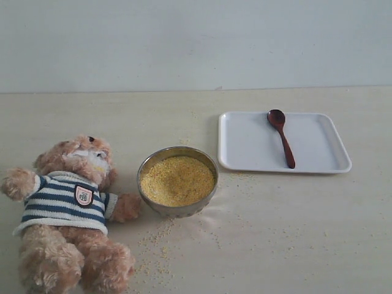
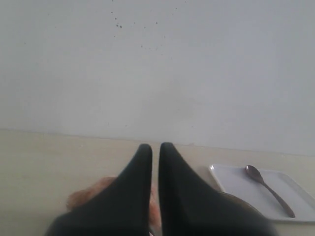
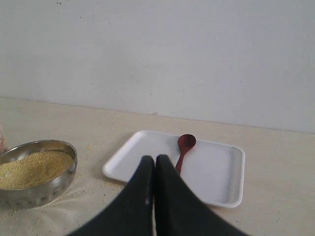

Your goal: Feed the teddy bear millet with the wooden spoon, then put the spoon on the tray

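Observation:
The teddy bear (image 1: 68,211) lies on its back at the table's front left, in a striped shirt. To its right stands a steel bowl (image 1: 177,182) full of yellow millet (image 1: 177,180). The wooden spoon (image 1: 281,138) lies on the white tray (image 1: 318,144) at the right, bowl end towards the wall. Neither gripper shows in the exterior view. My left gripper (image 2: 154,147) is shut and empty, above the teddy bear (image 2: 93,189), with the tray (image 2: 236,184) and spoon (image 2: 268,189) off to one side. My right gripper (image 3: 154,159) is shut and empty, in front of the tray (image 3: 216,172) and spoon (image 3: 185,147).
Loose millet grains (image 1: 153,242) are scattered on the table in front of the bowl and near the tray's front edge. A plain pale wall (image 1: 196,43) runs along the table's far edge. The bowl (image 3: 34,174) sits beside the tray in the right wrist view.

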{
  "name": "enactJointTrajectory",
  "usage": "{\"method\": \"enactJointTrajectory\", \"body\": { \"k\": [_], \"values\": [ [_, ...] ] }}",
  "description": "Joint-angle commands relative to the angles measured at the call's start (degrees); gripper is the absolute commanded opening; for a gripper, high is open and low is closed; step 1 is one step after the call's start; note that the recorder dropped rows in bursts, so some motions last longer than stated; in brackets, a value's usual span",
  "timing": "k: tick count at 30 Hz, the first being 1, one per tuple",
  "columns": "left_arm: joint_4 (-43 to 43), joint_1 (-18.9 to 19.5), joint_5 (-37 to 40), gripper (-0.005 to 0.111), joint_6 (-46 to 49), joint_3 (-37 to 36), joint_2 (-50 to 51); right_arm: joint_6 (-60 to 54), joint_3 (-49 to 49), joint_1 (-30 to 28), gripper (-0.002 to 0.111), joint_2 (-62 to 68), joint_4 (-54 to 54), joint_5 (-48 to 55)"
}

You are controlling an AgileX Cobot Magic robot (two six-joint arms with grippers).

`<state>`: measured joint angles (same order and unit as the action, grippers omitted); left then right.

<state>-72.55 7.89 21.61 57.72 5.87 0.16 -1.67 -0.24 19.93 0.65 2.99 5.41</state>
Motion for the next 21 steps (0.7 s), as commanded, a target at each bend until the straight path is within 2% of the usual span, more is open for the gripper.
{"method": "enactJointTrajectory", "body": {
  "k": [1,4,6,7,9,15,18,21],
  "values": [
    [-1.97,-0.35,0.66,0.005,-0.5,-0.21,-0.16,-0.12,0.24,-0.07,0.0,-0.02,-0.06,-0.18],
    [0.14,-0.35,0.51,0.005,-1.81,-0.21,-0.16,-0.12,0.24,-0.07,0.0,-0.02,-0.06,-0.18],
    [7.66,-0.35,0.41,0.005,-9.51,-0.21,-0.16,-0.12,0.24,-0.07,0.0,-0.02,-0.06,-0.18],
    [15.83,-0.46,0.41,0.005,-18.58,-0.21,-0.16,-0.12,0.24,-0.07,0.0,-0.02,-0.06,-0.18],
    [22.26,-0.46,0.26,0.005,-25.65,-0.21,-0.16,-0.12,0.24,-0.07,0.0,-0.02,-0.06,-0.18],
    [34.13,-0.46,-0.79,0.005,-36.55,-0.63,-0.16,-0.12,0.24,-0.07,0.0,-0.02,-0.06,-0.18],
    [41.38,-0.46,-4.86,0.005,-45.39,-2.04,-0.16,-0.12,0.24,-0.07,0.0,-0.02,-0.06,-0.18],
    [45.24,-0.6,-8.37,0.005,-49.67,-3.47,-0.16,-0.12,0.24,-0.07,0.0,-0.02,-0.06,-0.18]
  ]
}}
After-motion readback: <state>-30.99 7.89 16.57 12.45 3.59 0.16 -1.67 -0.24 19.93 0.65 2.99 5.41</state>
